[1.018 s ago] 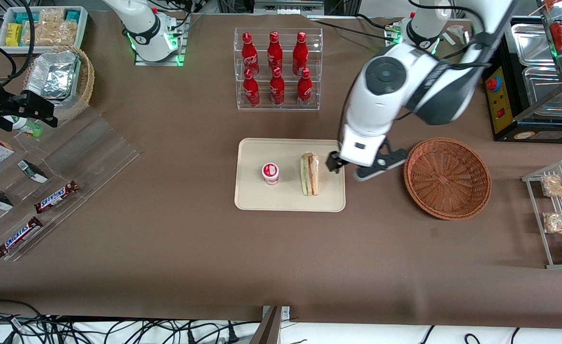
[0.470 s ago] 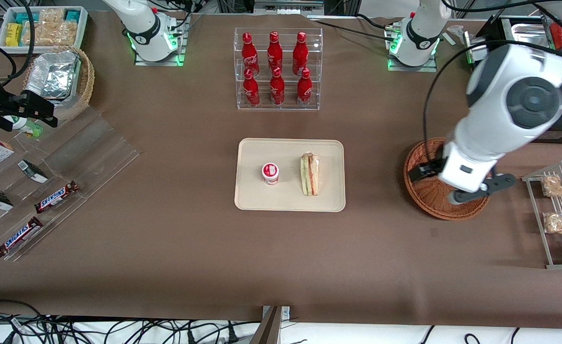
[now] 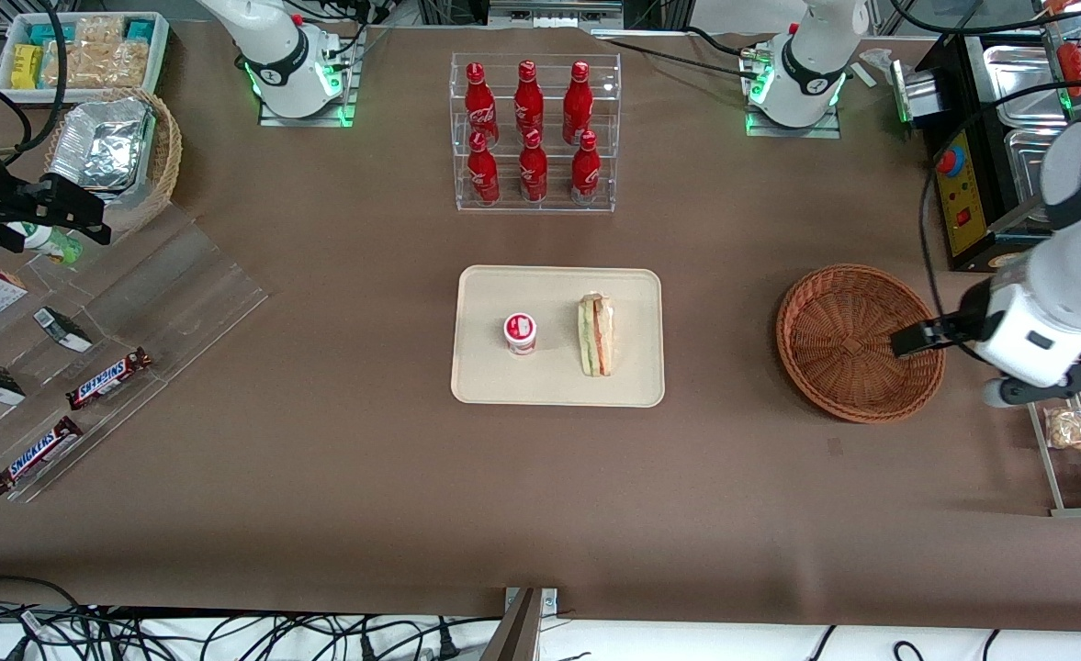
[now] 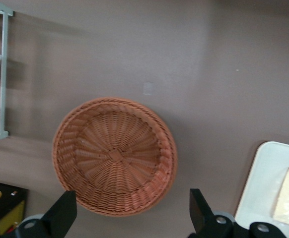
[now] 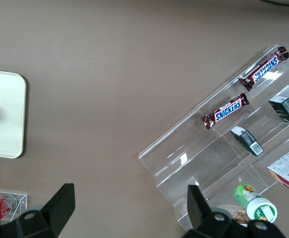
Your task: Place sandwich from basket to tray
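Observation:
The sandwich (image 3: 597, 335) lies on the cream tray (image 3: 485, 381), beside a small red-and-white cup (image 3: 521, 332). The reddish-brown wicker basket (image 3: 857, 341) is empty. My left gripper (image 3: 926, 341) hangs above the basket's rim on the side toward the working arm's end of the table, well away from the tray. In the left wrist view the gripper (image 4: 130, 214) is open and empty, with the jaws wide apart above the basket (image 4: 114, 156). That view also shows a corner of the tray (image 4: 258, 188) with the sandwich (image 4: 288, 198) on it.
A clear rack of red bottles (image 3: 533, 133) stands farther from the camera than the tray. A wire rack of snacks (image 3: 1077, 413) and a black appliance (image 3: 981, 184) flank the gripper. A clear display with Snickers bars (image 3: 108, 376) lies toward the parked arm's end.
My gripper moved from the tray's edge, over the basket, toward the working arm's end of the table. It stayed empty. The sandwich has not moved.

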Available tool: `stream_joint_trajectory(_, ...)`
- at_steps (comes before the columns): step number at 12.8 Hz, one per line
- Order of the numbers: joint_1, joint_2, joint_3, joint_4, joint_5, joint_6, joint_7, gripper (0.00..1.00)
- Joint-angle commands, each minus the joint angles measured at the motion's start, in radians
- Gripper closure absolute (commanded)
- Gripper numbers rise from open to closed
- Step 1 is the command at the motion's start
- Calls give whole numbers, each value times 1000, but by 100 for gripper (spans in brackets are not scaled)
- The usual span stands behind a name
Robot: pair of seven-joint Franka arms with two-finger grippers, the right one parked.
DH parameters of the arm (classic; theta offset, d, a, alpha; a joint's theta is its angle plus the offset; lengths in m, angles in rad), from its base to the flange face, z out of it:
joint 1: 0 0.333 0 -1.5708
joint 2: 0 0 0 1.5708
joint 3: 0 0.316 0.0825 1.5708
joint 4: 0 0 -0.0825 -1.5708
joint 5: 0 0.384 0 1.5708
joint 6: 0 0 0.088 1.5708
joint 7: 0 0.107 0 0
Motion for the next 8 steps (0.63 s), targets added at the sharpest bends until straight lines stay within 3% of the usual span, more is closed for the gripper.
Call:
stream_joint_trajectory(1,-20,0,91,13,-72,-11,134,0)
stream_joint_trajectory(4,-196,-52,362,2,-213,-17,264,0)
stream_joint_trajectory(6,-318,-78,494,-9,-234,-23,274,0)
stream_joint_trajectory(8,-385,-107,562,-42,-259,-23,277,0)
